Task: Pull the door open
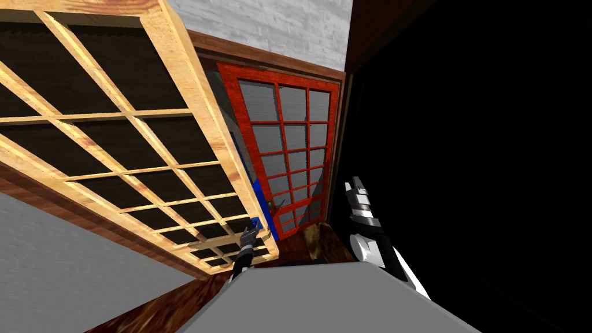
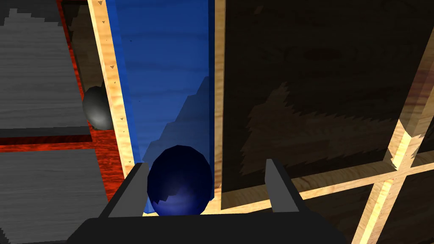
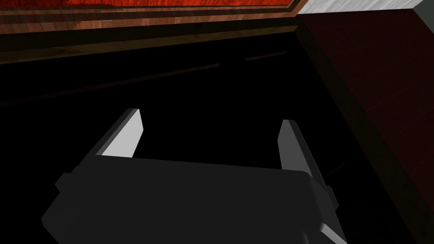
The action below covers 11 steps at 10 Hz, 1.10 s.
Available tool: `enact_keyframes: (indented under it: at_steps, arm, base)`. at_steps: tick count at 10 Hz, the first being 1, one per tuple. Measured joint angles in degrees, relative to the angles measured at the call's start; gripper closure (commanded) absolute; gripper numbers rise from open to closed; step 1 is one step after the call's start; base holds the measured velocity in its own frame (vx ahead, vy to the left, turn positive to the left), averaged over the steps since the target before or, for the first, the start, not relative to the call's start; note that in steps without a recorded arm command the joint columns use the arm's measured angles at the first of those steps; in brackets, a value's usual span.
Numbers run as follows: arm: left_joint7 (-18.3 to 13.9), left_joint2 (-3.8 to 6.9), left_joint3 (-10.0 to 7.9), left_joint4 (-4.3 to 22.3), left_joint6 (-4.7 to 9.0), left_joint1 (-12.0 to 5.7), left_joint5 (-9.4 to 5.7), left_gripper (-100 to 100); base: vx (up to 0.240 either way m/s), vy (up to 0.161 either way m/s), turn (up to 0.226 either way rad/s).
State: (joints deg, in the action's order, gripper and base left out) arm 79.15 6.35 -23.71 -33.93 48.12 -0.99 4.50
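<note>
Two paned doors stand before me: a light wood door (image 1: 173,63) swung out at my left, and a red door (image 1: 231,87) behind it. My left gripper (image 2: 206,166) sits at the wood door's blue edge (image 2: 165,63), fingers spread wide around the round blue knob (image 2: 180,180) — close against one finger, apart from the other, not clamped. A second knob (image 2: 96,108), dark grey, shows on the red door. My right gripper (image 3: 210,123) hangs wide open, holding nothing, before a black area (image 1: 474,173).
</note>
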Motion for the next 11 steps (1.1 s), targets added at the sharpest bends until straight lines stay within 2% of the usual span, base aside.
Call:
enact_keyframes:
  at_steps: [1,2,3,4,5,6,7,8,9,10,11]
  arm:
    - [-0.44,0.20,-0.37,0.77,0.42,-0.28,-0.33,100]
    - [-1.44,0.86,-0.42,1.25,0.83,0.09,-0.47,100]
    - [-2.15,0.95,-0.44,1.07,0.79,0.45,-0.55,100]
    - [-2.52,1.66,-0.77,4.32,2.07,-0.88,-0.84,100]
    - [-2.89,1.21,-0.68,2.00,1.00,0.52,-0.77,100]
    - [-2.88,0.80,-0.65,1.14,0.31,1.13,-0.73,100]
    - [-3.35,1.20,-0.78,2.56,1.11,0.82,-0.92,100]
    - [-3.83,0.97,-0.79,1.25,0.73,1.74,-0.95,100]
    - [-4.23,-0.11,-0.38,-3.82,-1.75,4.41,-0.68,100]
    - [-4.17,-0.25,-0.35,-4.53,-2.30,4.47,-0.66,100]
    - [-3.96,-0.06,-0.42,-3.85,-1.73,3.84,-0.72,100]
  base:
    - [-0.083,-0.012,-0.011]
    - [-0.074,-0.014,0.012]
    - [-0.086,-0.016,0.021]
    - [-0.060,-0.016,0.002]
    - [-0.021,-0.001,0.023]
    - [-0.061,-0.002,-0.005]
    - [-0.068,-0.012,-0.002]
    - [-0.039,-0.003,0.015]
    - [-0.019,-0.003,0.006]
    - [-0.001,-0.005,0.006]
    - [0.005,-0.012,-0.022]
